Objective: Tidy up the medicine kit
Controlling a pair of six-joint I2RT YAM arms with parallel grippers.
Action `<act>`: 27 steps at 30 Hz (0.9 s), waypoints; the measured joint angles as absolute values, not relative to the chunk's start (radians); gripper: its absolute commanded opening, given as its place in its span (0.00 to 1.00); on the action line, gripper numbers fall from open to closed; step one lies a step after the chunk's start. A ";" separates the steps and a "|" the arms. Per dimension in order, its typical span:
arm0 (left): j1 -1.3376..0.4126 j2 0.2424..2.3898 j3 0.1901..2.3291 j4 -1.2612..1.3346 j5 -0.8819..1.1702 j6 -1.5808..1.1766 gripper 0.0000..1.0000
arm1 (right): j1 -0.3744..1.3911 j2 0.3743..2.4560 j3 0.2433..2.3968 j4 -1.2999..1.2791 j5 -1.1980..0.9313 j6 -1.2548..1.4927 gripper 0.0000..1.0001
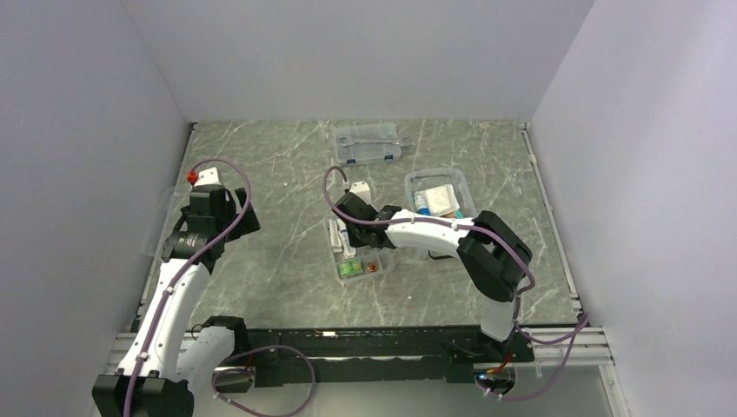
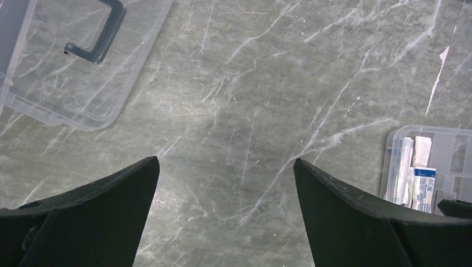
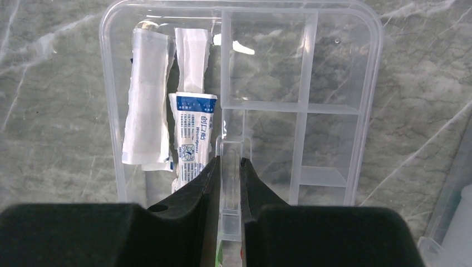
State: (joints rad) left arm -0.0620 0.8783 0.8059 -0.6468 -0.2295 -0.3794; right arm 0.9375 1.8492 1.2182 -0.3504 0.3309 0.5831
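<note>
Currently the right jaws are seen pressed together on the centre tab (image 3: 231,167) of the divided tray (image 3: 266,61), which is pinched between the two pads with no gap showing. The tab is judged to be the tray's lifting point. The grip is presumably taken there so the tray can be carried level without spilling.

In the right wrist view, a clear-wrapped packet (image 3: 146,105) and a blue-printed packet (image 3: 192,139) are laid lengthwise in the long compartment just left of the jaws. The compartments ahead and to the right are seen bare. From above, a green item (image 1: 350,270) and an orange item (image 1: 372,268) are made out at the tray's near end. What they are cannot be told, nor whether the tray is lifted off the table (image 1: 261,174).

The clear box (image 1: 434,173) is placed just right of and beyond the tray, near but apart, with white packets and a small blue-capped item inside. The step is judged to be tray into box, not yet done.

The left jaws are held wide apart over bare table, with nothing between them. The lid (image 2: 83,105) with its dark handle (image 2: 103,33) is seen ahead and to their left, and a corner of the tray to their right. The lid is presumably parked aside so the box is open for loading.

The flatter case (image 1: 368,143) with blue latches is left at the far side, well apart from both jaws.
</note>
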 measured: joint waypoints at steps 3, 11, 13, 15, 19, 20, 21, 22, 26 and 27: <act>-0.062 0.876 0.806 -0.647 -0.228 -0.379 0.99 | 0.937 1.838 1.231 -0.357 0.331 0.578 0.00; -0.062 0.862 0.806 -0.647 -0.224 -0.379 0.99 | 0.937 1.777 1.278 -0.366 0.329 0.566 0.00; -0.062 0.861 0.806 -0.647 -0.223 -0.379 0.99 | 0.937 1.766 1.296 -0.368 0.328 0.560 0.00; -0.062 0.861 0.806 -0.647 -0.222 -0.379 0.99 | 0.937 1.762 1.318 -0.372 0.327 0.554 0.00; -0.062 0.861 0.805 -0.647 -0.221 -0.379 0.99 | 0.937 1.761 1.365 -0.396 0.329 0.533 0.00; -0.062 0.861 0.805 -0.647 -0.220 -0.379 0.99 | 0.937 1.761 1.377 -0.403 0.329 0.528 0.00; -0.062 0.861 0.806 -0.647 -0.218 -0.379 0.99 | 0.936 1.760 1.385 -0.406 0.329 0.524 0.00; -0.062 0.861 0.806 -0.647 -0.215 -0.379 0.99 | 0.936 1.759 1.395 -0.413 0.329 0.519 0.00; -0.062 0.859 0.805 -0.647 -0.208 -0.379 0.99 | 0.919 1.744 1.426 -0.435 0.326 0.505 0.00; -0.062 0.857 0.805 -0.647 -0.207 -0.379 0.99 | 0.914 1.740 1.431 -0.439 0.325 0.503 0.00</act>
State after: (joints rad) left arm -0.0620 0.8570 0.8055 -0.6468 -0.2070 -0.3790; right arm 0.9138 1.7401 1.4315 -0.4385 0.3252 0.5026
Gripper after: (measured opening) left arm 0.986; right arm 0.167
